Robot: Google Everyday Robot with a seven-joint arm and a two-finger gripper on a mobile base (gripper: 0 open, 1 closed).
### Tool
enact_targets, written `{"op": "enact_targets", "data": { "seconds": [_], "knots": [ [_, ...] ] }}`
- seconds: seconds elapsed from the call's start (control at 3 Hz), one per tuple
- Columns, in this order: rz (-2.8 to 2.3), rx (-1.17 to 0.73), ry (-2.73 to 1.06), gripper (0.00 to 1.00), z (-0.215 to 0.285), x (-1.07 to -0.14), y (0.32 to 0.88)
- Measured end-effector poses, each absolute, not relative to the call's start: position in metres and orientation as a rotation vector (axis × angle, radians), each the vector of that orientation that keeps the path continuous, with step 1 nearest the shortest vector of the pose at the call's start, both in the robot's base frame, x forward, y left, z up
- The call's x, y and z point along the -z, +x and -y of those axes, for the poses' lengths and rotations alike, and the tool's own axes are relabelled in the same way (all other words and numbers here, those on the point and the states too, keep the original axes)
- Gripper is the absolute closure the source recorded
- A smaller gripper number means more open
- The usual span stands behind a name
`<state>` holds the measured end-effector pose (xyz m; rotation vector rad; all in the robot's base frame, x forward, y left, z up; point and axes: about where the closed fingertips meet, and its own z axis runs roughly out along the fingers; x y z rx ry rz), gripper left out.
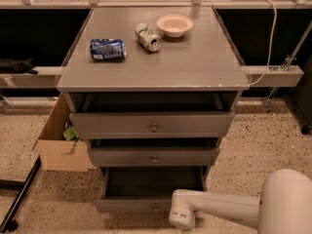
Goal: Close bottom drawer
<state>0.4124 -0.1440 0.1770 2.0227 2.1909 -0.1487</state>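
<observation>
Speckled floor below: our gripper sits by the pulled-out bottom drawer; we cannot tell its grip.

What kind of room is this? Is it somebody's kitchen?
Probably a robot test lab, not a home: speckled hard floor, a cardboard box beside the grey cabinet. The gripper sits low by the open bottom drawer.

I can read no word or number anywhere from here; the blue can on the cabinet top carries white print, but I cannot make out a letter of it; the green-and-silver can is the same; the cardboard box shows a dark mark I cannot read; the gripper sits low by the right end of the bottom drawer front.
</observation>
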Motion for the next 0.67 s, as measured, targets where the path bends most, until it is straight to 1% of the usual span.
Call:
{"op": "enact_targets", "data": {
  "seconds": [0.67],
  "knots": [
    [-2.191, 0.149, 2.023, 0.46, 0.1440, -0.1770, 0.4123]
  ]
}}
